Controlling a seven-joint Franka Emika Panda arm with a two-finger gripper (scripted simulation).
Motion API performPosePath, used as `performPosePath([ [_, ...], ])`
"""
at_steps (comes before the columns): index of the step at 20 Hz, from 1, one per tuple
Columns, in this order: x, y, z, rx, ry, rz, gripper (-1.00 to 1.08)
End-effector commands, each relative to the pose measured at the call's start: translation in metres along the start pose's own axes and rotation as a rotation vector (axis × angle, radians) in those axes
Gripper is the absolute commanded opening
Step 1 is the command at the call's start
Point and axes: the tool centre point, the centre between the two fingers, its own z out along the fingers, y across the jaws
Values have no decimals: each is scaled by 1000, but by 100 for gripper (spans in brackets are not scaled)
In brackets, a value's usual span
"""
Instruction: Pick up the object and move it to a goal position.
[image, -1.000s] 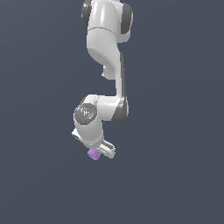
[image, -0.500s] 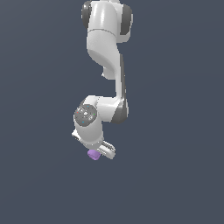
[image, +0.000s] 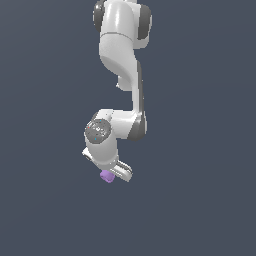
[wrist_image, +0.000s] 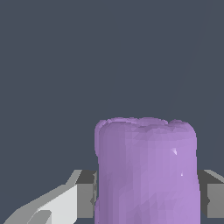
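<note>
Object (wrist_image: 146, 173), light purple and lumpy, fills the lower centre of the wrist view, clamped between grey fingers (wrist_image: 85, 194) pressing on both flanks. Above it in the exterior view, white arm (image: 122, 60) descending from the top centre, bent at a joint mid-frame. Gripper (image: 111, 175) closed on the same small purple block (image: 107, 176), just below centre, against plain dark grey backdrop (image: 200, 150).

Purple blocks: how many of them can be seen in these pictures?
1. The purple block sits between the fingers of the gripper; the wrist view shows it close up. Nothing suggests another is hidden.
</note>
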Motion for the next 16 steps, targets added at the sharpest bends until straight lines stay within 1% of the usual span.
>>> performPosePath([
  [1,-2,-1,-4,0,1,0,-100],
  [9,-21,-12,-31,0,1,0,-100],
  [16,-55,-30,-80,1,0,-1,-100],
])
